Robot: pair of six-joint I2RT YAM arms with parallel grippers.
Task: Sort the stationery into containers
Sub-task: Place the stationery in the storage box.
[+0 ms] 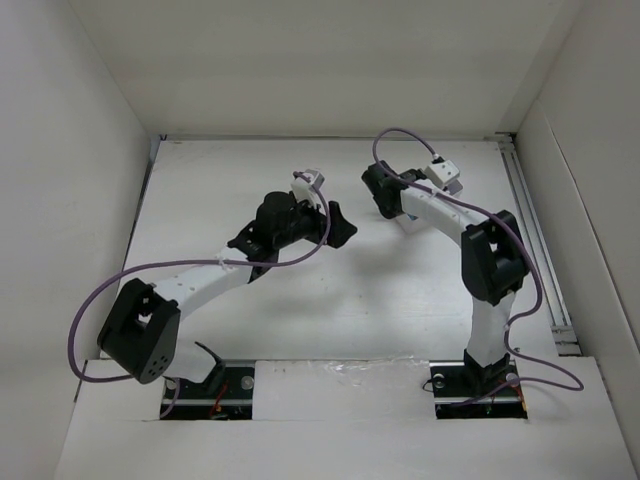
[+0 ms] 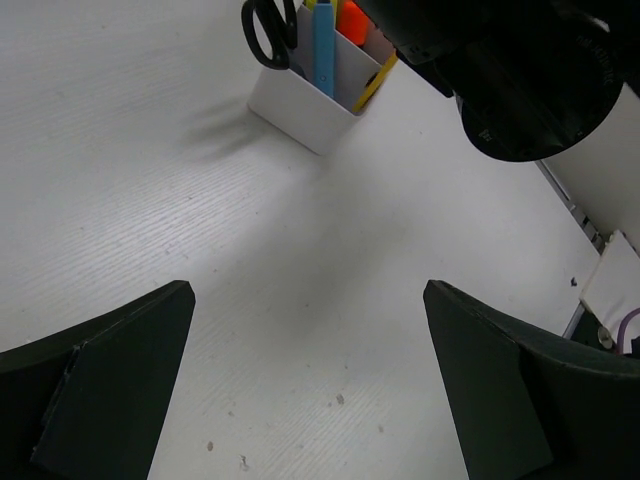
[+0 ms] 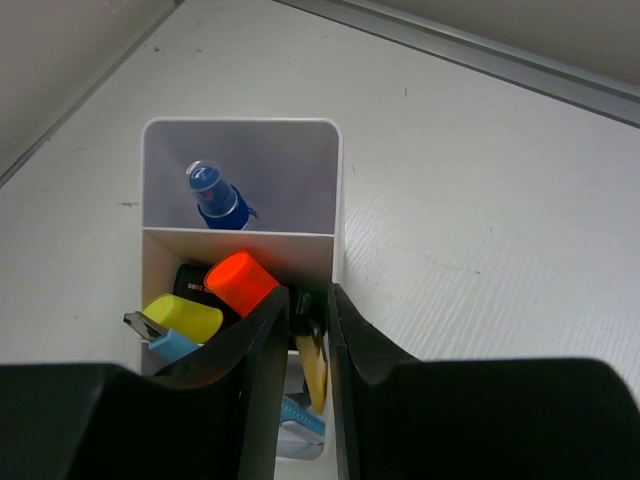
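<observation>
Over the white box (image 3: 300, 170), toward 1 o'clock on the surface (image 1: 400, 300) as seen from overhead, the right end effector (image 3: 310, 300) pointed down into the divided interior. Its jaws stood only a narrow slot apart, with the yellow-black cutter (image 3: 314, 365) upright between them in the compartment at the box's 5 o'clock. A thin dark gap showed along the cutter's left side, so I could not tell whether the fingers (image 3: 262, 340) were pinching it or had let go.

The blue-capped bottle (image 3: 215, 195) stood alone in the 12 o'clock compartment. The orange-capped marker (image 3: 240, 282) and a yellow pen (image 3: 185, 318) shared the one at 8 o'clock, just beside the left finger. From the left wrist, the scissors (image 2: 268, 30) and a blue pen (image 2: 325, 50) also rose out of the box.

The left end effector (image 2: 310, 400) was spread wide and empty above bare surface, with the box well apart at its 12 o'clock.

Every item I could find sat in the box, so the step in hand looked like the drop of the cutter, probably the last piece. The next move would call for jaws parted enough to free the cutter, then a straight vertical lift. A sideways drift could drag the cutter out, knock the marker cap or tip the thin-walled box.
</observation>
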